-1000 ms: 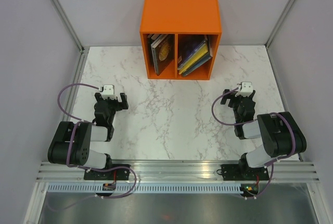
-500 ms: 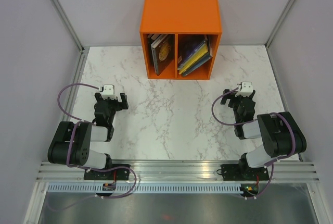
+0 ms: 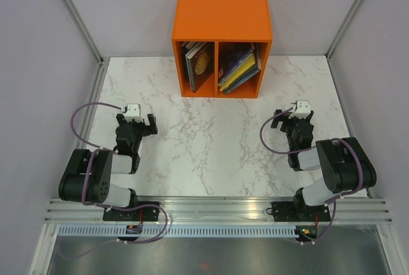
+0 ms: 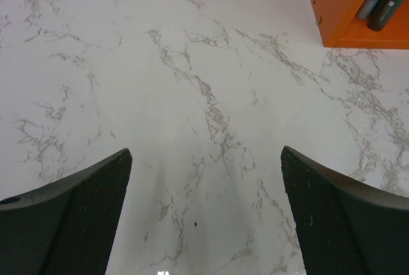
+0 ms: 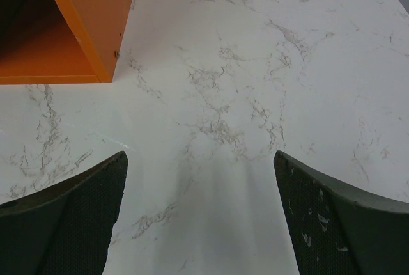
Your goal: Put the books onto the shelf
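The orange shelf (image 3: pixel 222 16) stands at the back of the marble table. Its left compartment holds upright books (image 3: pixel 198 64); more books (image 3: pixel 239 69) lean in the right compartment. In the left wrist view a corner of the shelf (image 4: pixel 339 6) and two dark book spines (image 4: pixel 383 0) show at top right. The right wrist view has the shelf's side wall (image 5: pixel 96 13) at top left. My left gripper (image 3: pixel 135 124) hovers over the table's left, open and empty. At the right my right gripper (image 3: pixel 294 119) is also open, with only bare marble between its fingers.
White marble tabletop (image 3: pixel 211 141) lies between the arms and the shelf. Grey walls and metal posts (image 3: pixel 73 13) close in the left, right and back. A metal rail (image 3: pixel 217 211) runs along the near edge.
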Motion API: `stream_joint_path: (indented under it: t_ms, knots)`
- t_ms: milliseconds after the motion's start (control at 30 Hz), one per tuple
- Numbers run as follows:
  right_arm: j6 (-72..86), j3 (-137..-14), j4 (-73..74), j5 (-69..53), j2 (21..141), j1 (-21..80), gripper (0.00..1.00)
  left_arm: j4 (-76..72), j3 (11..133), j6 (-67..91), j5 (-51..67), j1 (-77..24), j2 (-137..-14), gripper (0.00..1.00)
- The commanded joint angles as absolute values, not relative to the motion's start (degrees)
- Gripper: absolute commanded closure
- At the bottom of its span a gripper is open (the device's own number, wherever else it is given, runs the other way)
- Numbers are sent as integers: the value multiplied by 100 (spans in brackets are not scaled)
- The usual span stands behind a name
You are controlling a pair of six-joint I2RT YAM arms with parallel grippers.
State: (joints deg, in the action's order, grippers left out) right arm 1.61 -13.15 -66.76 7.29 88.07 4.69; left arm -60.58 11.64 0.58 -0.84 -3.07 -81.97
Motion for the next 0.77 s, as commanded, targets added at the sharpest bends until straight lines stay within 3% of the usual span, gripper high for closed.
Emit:
stream_joint_path:
  t_ms: [0,733]
  knots:
    - [97,-1389,-6785,554,8789,440,2,-6469,1283,9,-26,-290,-8209,0]
    - [185,-1442,-6706,571,8798,360,2,-6469,1283,9,-26,-290,-8218,0]
